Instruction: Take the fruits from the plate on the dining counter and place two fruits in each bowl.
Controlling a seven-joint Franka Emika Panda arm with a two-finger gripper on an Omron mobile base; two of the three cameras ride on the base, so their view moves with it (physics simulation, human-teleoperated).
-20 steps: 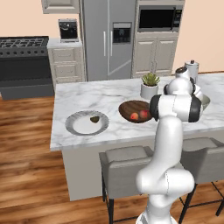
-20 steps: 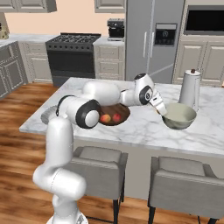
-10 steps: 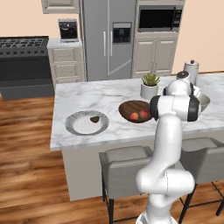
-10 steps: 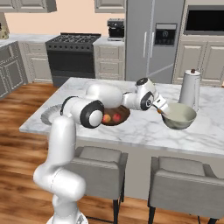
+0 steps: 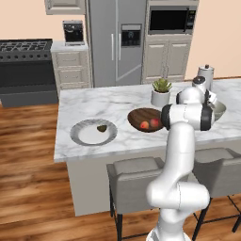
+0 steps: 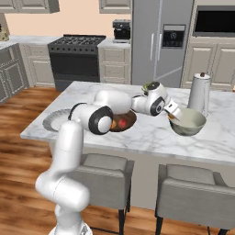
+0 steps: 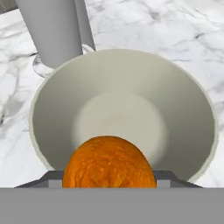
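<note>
Now, from the left base view, you see the olive-green fruit (image 5: 101, 127) on the plate (image 5: 84, 138) near the tabletop's (image 5: 113, 101) left end. From the right, your gripper (image 6: 172, 113) reaches the pale grey-green bowl's (image 6: 189, 124) rim. Through the hand camera, it is closed on the orange fruit (image 7: 109, 162) over that bowl (image 7: 57, 100).

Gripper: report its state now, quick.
Gripper: shut on the round orange fruit, held over the deep pale grey-green bowl.
</note>
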